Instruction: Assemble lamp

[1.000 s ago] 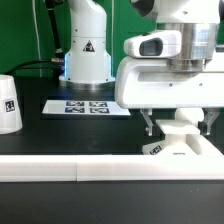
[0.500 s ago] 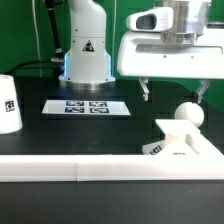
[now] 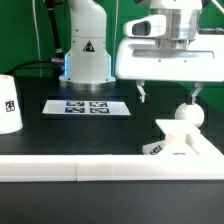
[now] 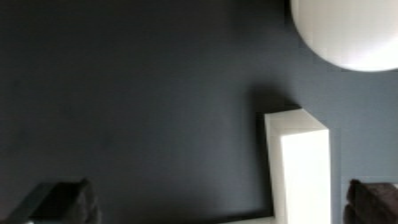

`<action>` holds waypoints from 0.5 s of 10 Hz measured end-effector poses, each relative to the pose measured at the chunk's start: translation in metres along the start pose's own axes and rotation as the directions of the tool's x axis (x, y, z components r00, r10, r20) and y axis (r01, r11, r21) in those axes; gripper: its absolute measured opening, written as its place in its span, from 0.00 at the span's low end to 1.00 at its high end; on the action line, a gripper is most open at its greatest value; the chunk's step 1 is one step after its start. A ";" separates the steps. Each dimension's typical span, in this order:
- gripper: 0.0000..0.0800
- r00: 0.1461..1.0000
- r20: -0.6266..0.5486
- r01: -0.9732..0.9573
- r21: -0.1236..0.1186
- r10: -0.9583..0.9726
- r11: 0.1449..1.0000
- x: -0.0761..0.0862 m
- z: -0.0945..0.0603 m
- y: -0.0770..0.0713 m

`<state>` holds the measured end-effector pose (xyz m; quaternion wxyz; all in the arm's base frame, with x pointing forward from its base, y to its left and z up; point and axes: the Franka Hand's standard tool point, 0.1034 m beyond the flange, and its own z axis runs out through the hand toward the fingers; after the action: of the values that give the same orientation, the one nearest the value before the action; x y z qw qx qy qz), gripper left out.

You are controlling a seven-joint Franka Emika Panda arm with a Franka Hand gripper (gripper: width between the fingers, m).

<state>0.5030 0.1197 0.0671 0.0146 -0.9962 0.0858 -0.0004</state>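
Note:
The ball-shaped bulb (image 3: 186, 115) stands on the table at the exterior view's right. My gripper (image 3: 168, 97) hangs open and empty above the table, just left of the bulb and slightly higher, touching nothing. The tapered shade (image 3: 8, 103) stands at the exterior view's far left. In the wrist view the bulb (image 4: 356, 30) shows as a white round shape and the low wall's side piece as a white bar. My gripper (image 4: 214, 205) shows only its two dark fingertips (image 4: 54, 202), wide apart with table and the white bar between them.
The marker board (image 3: 88, 106) lies flat in the middle of the black table. The white robot pedestal (image 3: 87, 45) stands behind it. A low white wall (image 3: 70, 168) runs along the front edge.
My gripper has risen from around the bulb on the table and shifted a little to the exterior view's left. The bulb stays on the table.

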 end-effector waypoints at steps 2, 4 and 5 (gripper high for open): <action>0.87 0.969 0.016 -0.247 0.019 0.246 0.969 -0.002 0.000 -0.004; 0.87 0.898 0.029 -0.440 0.018 0.439 0.898 -0.011 0.002 -0.021; 0.87 0.877 0.023 -0.480 0.024 0.479 0.877 -0.017 0.004 -0.030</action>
<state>0.4912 0.1524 0.0639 0.0295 -0.9436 0.3295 0.0101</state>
